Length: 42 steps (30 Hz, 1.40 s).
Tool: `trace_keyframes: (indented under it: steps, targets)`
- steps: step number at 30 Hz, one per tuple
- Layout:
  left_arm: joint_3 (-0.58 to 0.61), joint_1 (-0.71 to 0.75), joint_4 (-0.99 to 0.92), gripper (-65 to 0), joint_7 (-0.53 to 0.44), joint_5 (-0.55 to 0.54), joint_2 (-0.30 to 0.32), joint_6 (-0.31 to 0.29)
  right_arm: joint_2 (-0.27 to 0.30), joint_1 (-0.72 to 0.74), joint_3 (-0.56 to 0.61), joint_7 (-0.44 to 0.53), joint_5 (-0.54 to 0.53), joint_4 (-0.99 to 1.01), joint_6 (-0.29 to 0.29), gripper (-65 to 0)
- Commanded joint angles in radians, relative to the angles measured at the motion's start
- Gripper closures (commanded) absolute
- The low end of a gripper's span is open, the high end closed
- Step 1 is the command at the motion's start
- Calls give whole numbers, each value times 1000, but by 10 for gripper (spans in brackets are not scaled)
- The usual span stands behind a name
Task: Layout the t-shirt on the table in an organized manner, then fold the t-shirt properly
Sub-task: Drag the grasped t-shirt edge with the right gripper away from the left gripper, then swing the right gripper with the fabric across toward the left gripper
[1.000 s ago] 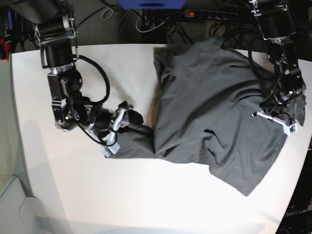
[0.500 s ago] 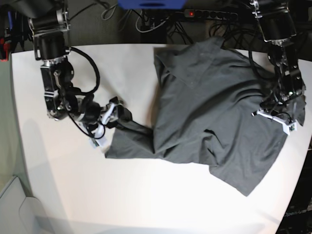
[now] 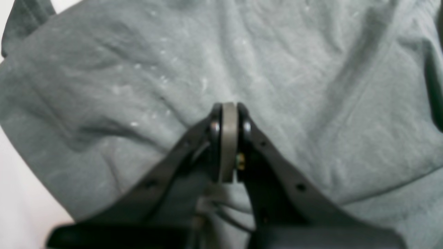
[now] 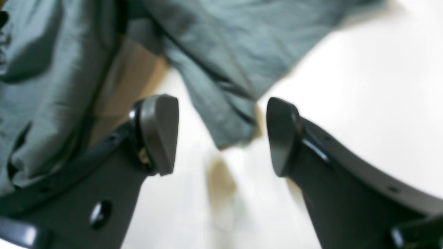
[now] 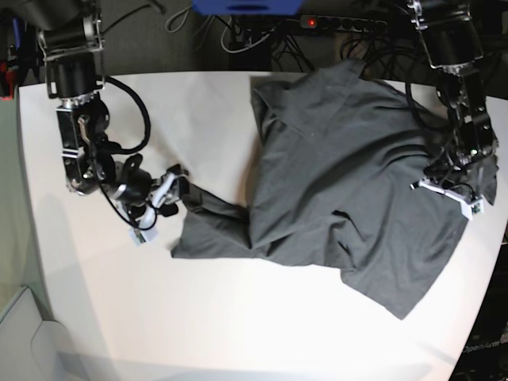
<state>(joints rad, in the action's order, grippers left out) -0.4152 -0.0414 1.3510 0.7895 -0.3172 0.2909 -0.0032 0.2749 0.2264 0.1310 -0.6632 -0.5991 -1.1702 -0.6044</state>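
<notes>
Our left claw (image 5: 451, 193) hovers pressed together above the shirt (image 5: 349, 190), not touching it. Our right claw (image 4: 221, 138) gapes empty beside the sleeve tip (image 4: 235, 135), likely about to grasp it.

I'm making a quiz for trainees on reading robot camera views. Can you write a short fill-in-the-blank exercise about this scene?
1. The t-shirt lying on the table is dark ____ in colour.
2. The jaws of the right gripper stand ____.
3. The jaws of the left gripper are ____, above the cloth.
4. The colour of the table is ____.

Missing words: grey; open; shut; white
</notes>
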Motion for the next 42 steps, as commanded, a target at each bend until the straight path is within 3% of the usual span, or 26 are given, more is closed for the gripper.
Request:
trace_keyframes:
  steps: [1,15,22,29,35,42]
  targets:
    - [-4,-12,18,-1,-14,-1,18,-1,5,21,-4,27,-17,-15,-4,-403]
    - [-3,-12,17,-1,-14,0,18,-1,-24,23,69,132,-18,149,-4,-395]
    - [-7,-12,17,-1,-14,0,18,-1,-49,24,187,139,-18,148,-7,-263]
    - [-9,-12,15,-1,-14,14,20,-1,-12,100,137,139,-18,152,-4,0]
    - [-9,-13,15,-1,-14,123,17,-1,54,196,66,150,-17,151,-4,0]
    - [-9,-13,15,-1,-14,125,18,-2,62,275,39,299,-18,149,-4,0]
